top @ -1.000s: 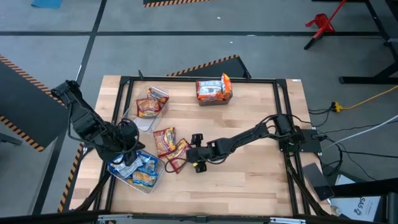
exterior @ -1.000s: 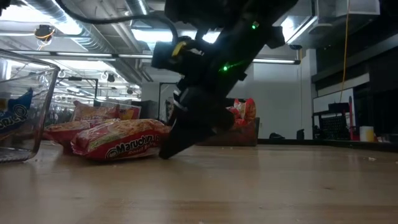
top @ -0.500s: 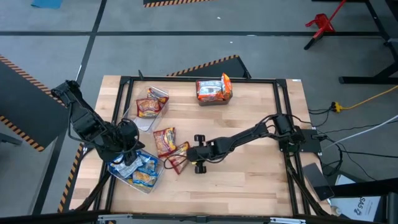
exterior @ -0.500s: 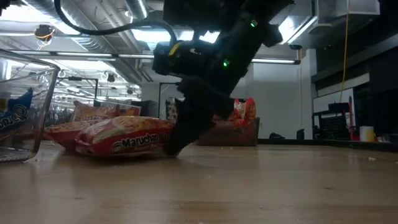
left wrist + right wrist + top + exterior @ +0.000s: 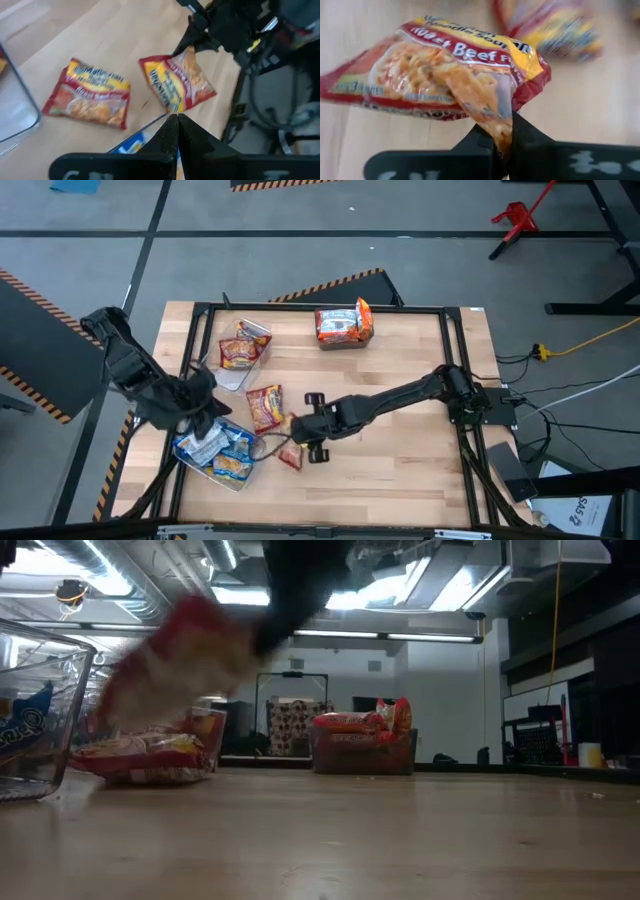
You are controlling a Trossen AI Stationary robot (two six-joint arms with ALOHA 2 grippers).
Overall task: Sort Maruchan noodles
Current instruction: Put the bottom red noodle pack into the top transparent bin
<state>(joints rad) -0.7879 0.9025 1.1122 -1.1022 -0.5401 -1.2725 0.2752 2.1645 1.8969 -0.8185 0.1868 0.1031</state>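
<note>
The right claw (image 5: pixel 502 145) is pinching one corner of a red-and-yellow Roast Beef ramen packet (image 5: pixel 445 70), its two fingers closed on a thin fold of the crinkly wrapper. In the low view that packet is hanging clear of the counter (image 5: pixel 400 360), tilted, with the arm above it.

The hold looks risky. Only an edge of slippery film is caught between the fingers, and the noodle block is dangling away from the claw, so a quick swing could pull the wrapper free and drop the packet. The film could also tear at the pinch. If the packet swings low on the way, it could catch the second roast beef packet (image 5: pixel 264 406), which is lying flat on the counter just beside the claw, on the side toward the far bins.

The held packet is flat and rectangular, red along its borders, with a yellow band and a noodle photo on its face. A clear bin of blue-and-white packets (image 5: pixel 215 450) is sitting just beyond it. Two more clear bins are standing farther off, one with orange-red packets (image 5: pixel 241 352) and another with orange packets (image 5: pixel 343 326).

The left claw (image 5: pixel 177 131) is hovering closed and empty above the blue bin.
</note>
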